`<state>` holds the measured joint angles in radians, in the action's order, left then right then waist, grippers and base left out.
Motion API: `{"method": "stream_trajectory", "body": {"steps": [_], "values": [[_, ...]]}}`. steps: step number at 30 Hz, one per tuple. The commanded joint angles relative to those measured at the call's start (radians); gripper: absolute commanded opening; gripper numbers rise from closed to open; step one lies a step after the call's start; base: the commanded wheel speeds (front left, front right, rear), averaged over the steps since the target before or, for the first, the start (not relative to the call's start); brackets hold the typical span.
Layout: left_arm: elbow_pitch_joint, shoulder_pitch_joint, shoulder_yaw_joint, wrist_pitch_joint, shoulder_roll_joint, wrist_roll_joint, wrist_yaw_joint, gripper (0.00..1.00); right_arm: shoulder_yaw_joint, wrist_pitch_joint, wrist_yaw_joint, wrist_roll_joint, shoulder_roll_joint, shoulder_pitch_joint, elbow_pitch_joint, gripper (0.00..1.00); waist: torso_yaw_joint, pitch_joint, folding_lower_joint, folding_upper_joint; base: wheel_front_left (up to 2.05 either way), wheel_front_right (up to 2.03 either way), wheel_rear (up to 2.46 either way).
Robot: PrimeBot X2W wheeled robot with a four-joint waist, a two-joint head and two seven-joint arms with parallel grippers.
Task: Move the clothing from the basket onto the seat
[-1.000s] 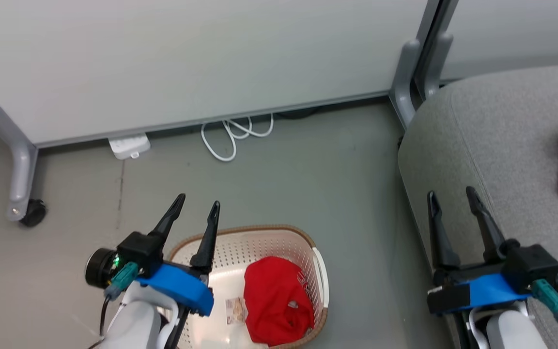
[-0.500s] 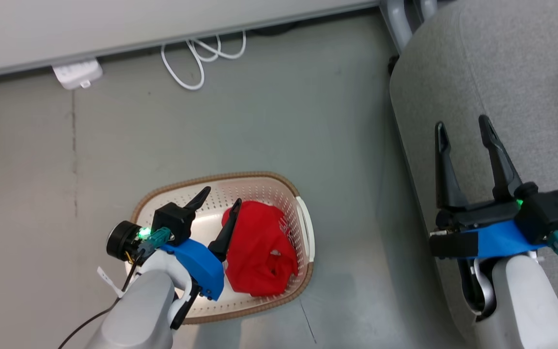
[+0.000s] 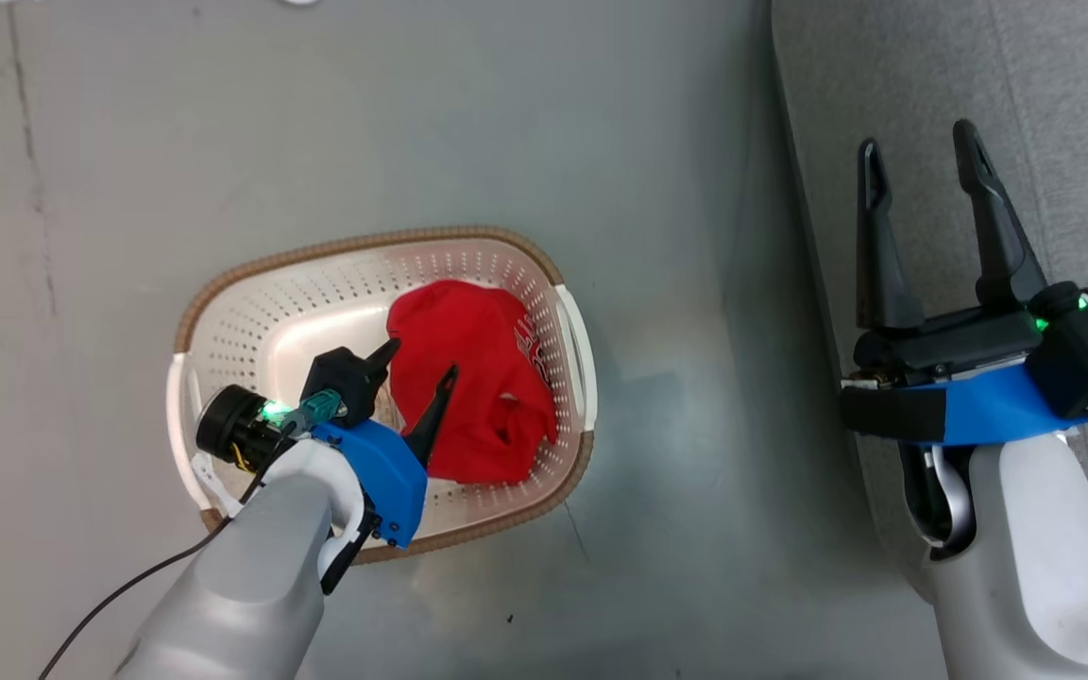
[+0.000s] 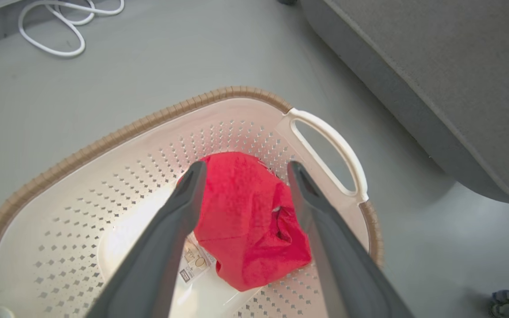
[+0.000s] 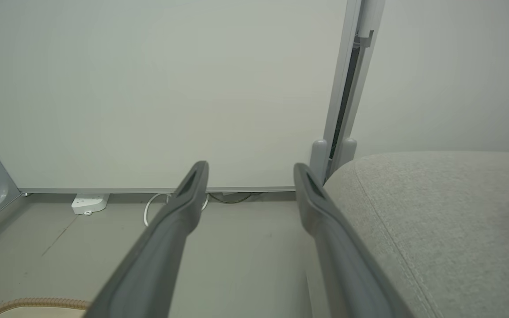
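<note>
Flooring [image 3: 81, 142] in plain grey takes the left of the head view. Next comes the basket [image 3: 251, 326], cream-white with a brown rim, standing on it. The left gripper [image 3: 421, 359] reaches down into the basket from its near-left side, with its two dark fingers spread apart and nothing held between them. The fingers straddle the red garment [image 3: 468, 378], which lies crumpled in the right half of the basket with white lettering showing on its right side. Whether the tips touch the fabric cannot be told. In the left wrist view a barcode sticker [image 4: 195, 263] on the basket's bottom peeks out at the garment's left edge. The basket's white handle [image 3: 574, 340] faces the seat [image 3: 1054, 113], and a grey strip separates them. Farthest right, the right gripper [image 3: 917, 137] hangs over the seat's left edge, its fingers likewise parted and empty. In its own wrist view it points toward a pale wall panel [image 5: 148, 88].
</note>
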<state>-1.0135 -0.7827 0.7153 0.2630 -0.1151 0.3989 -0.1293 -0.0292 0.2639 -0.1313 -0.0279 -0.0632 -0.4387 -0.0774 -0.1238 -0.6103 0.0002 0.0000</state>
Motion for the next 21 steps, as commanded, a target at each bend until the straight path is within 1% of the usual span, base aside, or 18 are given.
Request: {"method": "stream_trajectory", "body": {"steps": [1,7,14,21], "values": [[-0.026,-0.023,0.021,0.003,-0.006,0.014,-0.002,1.0,-0.002,0.001,0.001,0.002,-0.001,-0.023,0.007,1.0,-0.009,-0.053,-0.0002,0.0,0.0,0.0,0.0],[-0.109,-0.086,0.097,-0.008,-0.006,0.074,-0.002,1.0,-0.004,0.001,0.001,0.008,-0.004,-0.054,0.022,1.0,-0.009,-0.13,-0.0002,0.0,0.0,0.0,0.0],[-0.167,-0.144,0.168,-0.078,-0.01,0.145,-0.001,1.0,0.001,0.001,0.001,0.013,-0.005,-0.083,0.042,1.0,-0.005,-0.21,-0.0002,0.0,0.0,0.0,0.0],[-0.186,-0.183,0.226,-0.16,-0.017,0.21,-0.001,1.0,0.0,0.001,0.001,0.019,-0.003,-0.107,0.058,1.0,-0.003,-0.276,-0.0002,0.0,0.0,0.0,0.0]]}}
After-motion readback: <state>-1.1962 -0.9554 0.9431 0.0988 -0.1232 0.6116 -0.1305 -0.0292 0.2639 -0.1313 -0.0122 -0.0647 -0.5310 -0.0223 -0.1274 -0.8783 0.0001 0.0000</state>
